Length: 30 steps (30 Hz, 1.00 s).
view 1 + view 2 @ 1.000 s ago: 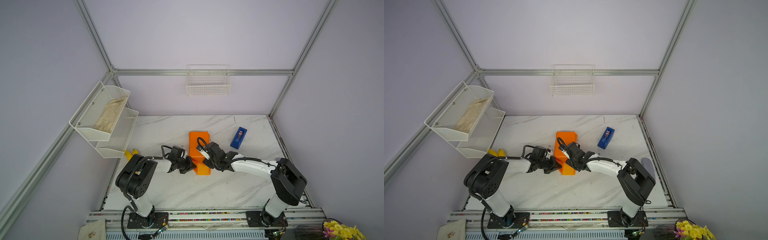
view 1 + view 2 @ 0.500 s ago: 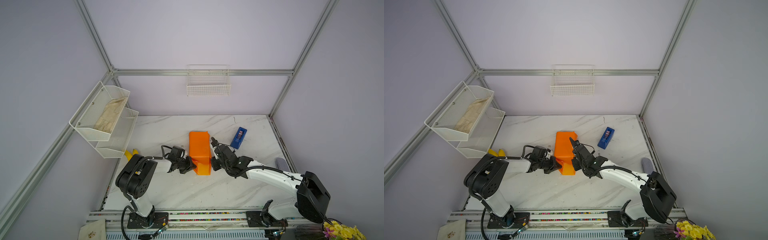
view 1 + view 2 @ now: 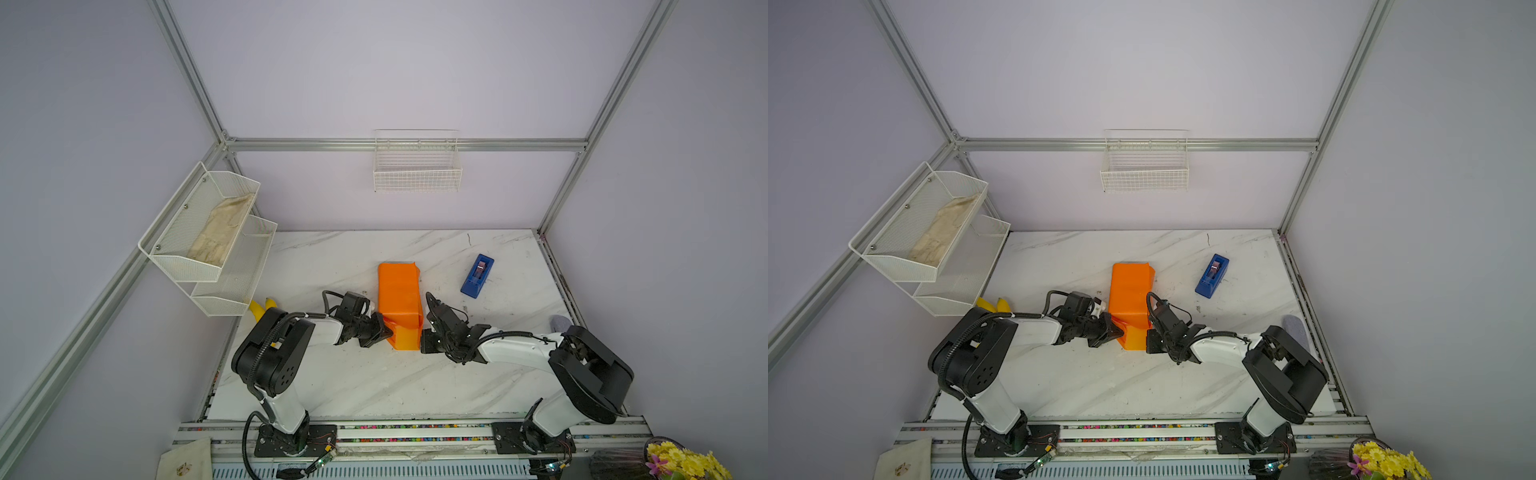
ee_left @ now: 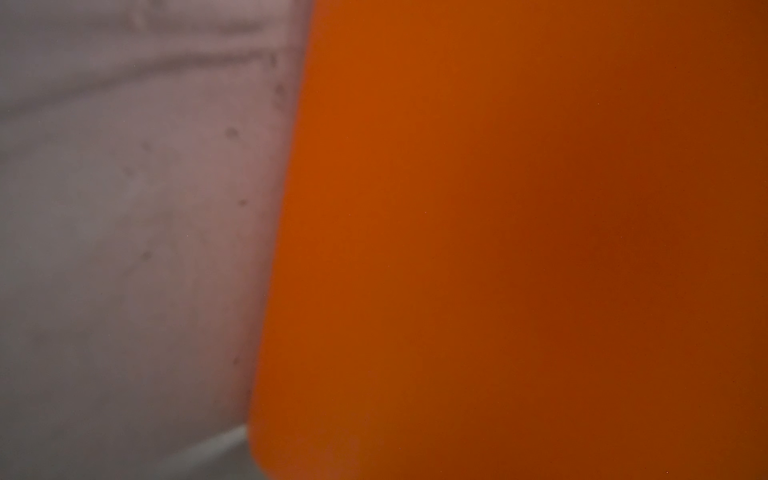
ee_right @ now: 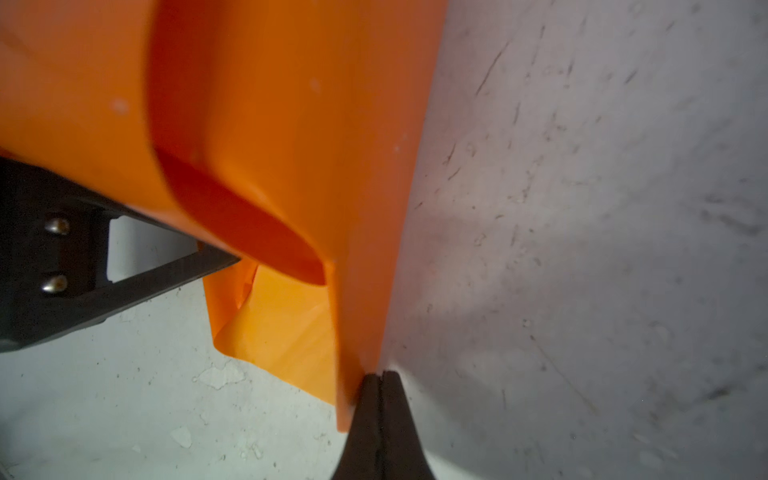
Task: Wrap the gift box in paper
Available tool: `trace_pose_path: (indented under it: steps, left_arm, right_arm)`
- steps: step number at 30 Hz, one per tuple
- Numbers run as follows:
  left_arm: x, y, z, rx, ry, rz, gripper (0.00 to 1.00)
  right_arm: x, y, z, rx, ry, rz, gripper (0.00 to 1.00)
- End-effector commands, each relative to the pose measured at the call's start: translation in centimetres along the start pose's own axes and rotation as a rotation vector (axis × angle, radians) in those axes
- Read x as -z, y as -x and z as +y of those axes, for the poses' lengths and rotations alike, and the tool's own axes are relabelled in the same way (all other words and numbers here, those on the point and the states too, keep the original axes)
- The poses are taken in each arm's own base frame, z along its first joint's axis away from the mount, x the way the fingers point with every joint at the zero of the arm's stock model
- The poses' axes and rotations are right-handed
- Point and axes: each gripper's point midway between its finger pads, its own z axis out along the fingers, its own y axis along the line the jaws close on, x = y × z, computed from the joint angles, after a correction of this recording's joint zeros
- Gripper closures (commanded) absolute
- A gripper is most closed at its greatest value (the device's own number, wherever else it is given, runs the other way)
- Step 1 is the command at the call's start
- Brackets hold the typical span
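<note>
Right end effector [image 5: 380, 378] has its two fingers pressed flat together, their tip touching the loose edge of the paper [image 5: 291, 104] where that edge meets the desk [image 5: 582, 249]. Whether any paper is nipped between them cannot be told. In both top views this end effector [image 3: 424, 341] [image 3: 1149, 343] sits at the near right corner of the orange bundle.

Left end effector [image 3: 384, 330] [image 3: 1117, 330] is closed too, against the near left corner. One finger [image 5: 166, 276] runs in under a fold, so its tip is hidden. Its wrist view is a blur of orange paper [image 4: 498, 208] close up.

The paper [image 3: 399, 291] [image 3: 1128, 291] is folded into a long block lying on the desk [image 3: 332, 382] between the two arms. Its long axis runs from the robot's side toward the back wall, almost straight. The far end is squared off. The near end is a rounded open fold, with a flat flap lying on the desk below it. The gift box is hidden inside.

A blue tape dispenser [image 3: 477, 276] lies apart on the right, tilted.
</note>
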Motion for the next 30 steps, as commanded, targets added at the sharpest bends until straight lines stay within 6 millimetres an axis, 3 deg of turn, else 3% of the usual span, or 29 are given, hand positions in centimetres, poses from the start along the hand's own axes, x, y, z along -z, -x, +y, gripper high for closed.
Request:
trace_pose_path:
  steps: [1, 16, 30]
  left_arm:
    - [-0.4, -1.4, 3.3, 0.053, 0.085, 0.035, 0.95]
    - [-0.6, -1.5, 3.4, 0.057, 0.086, 0.046, 0.95]
    - [-0.7, -1.7, 3.5, 0.059, 0.091, 0.052, 0.95]
  right_arm:
    - [-0.4, 1.8, 1.1, -0.036, 0.060, -0.047, 1.00]
    - [-1.5, 3.5, 3.4, -0.007, 0.185, -0.071, 1.00]
    - [-3.3, 3.9, 3.8, -0.012, 0.197, -0.070, 1.00]
